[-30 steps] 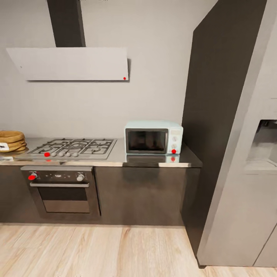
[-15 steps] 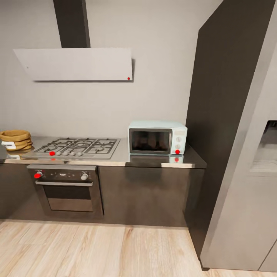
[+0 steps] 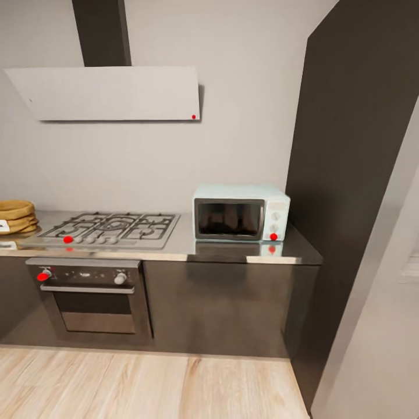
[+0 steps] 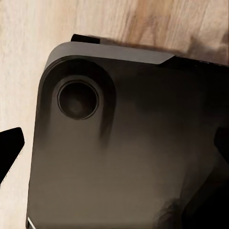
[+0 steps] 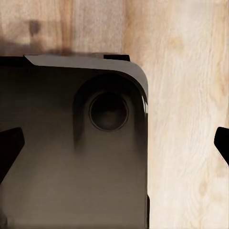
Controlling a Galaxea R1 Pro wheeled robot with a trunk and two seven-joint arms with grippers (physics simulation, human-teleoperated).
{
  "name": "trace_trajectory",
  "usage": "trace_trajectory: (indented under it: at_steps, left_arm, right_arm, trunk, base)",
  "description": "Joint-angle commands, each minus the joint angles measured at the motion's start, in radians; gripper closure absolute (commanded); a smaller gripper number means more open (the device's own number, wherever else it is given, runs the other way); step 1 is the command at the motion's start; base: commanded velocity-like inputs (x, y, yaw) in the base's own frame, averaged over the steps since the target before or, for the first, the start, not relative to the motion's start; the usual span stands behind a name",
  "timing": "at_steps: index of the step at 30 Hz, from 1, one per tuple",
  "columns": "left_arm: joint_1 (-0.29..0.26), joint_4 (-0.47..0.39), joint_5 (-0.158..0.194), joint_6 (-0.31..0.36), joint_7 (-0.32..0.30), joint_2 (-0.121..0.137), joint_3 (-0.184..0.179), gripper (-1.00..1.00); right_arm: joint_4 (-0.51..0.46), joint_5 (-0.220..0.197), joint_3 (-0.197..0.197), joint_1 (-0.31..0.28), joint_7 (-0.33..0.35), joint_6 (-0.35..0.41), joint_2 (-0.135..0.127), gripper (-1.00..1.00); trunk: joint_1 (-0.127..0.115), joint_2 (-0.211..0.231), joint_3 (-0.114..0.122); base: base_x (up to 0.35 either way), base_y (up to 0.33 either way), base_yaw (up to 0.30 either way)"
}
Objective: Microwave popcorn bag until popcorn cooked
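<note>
Nothing is done yet: the bag [image 3: 16,216] sits on the worktop [image 3: 186,247] at nine o'clock, the microwave [image 3: 241,213] is closed, and both claws hang spread and empty.

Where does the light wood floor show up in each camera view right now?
Head view: the wood floor spans the foreground, in front of the dark cabinet fronts.
Left wrist view: the floor lies beyond the rounded corner of a dark body.
Right wrist view: the floor again borders that dark body.
Shared landmark: the pale planks themselves; the wrist views also share the body's round recess.
</note>
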Motion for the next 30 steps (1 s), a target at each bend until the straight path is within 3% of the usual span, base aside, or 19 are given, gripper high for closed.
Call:
trace_trajectory:
  at_steps: [1,9,19,30]
  left_arm:
    - [0.0,0.0,0.007,-0.001,0.0,0.0,0.001,-1.0]
    - [0.0,0.0,0.007,-0.001,0.0,0.0,0.001,-1.0]
    - [0.0,0.0,0.008,-0.001,0.0,0.0,0.001,-1.0]
    - [0.0,-0.002,0.008,-0.001,0.001,0.0,0.001,-1.0]
  right_arm:
    - [0.001,0.0,0.0,0.0,-0.001,-0.005,0.0,-1.0]
    - [0.001,-0.001,0.0,0.0,-0.001,-0.005,-0.001,-1.0]
    - [0.001,-0.003,0.0,0.0,-0.001,-0.005,0.0,-1.0]
    - [0.001,-0.003,-0.001,0.0,-0.001,-0.005,-0.001,-1.0]
  trunk:
    - [0.001,0.0,-0.001]
    - [0.001,0.0,-0.001]
    - [0.001,0.0,-0.001]
    - [0.001,0.0,-0.001]
  base:
    - [0.321,0.0,0.0]
    - [0.321,0.0,-0.01]
    - [0.274,0.0,-0.205]
    - [0.074,0.0,-0.112]
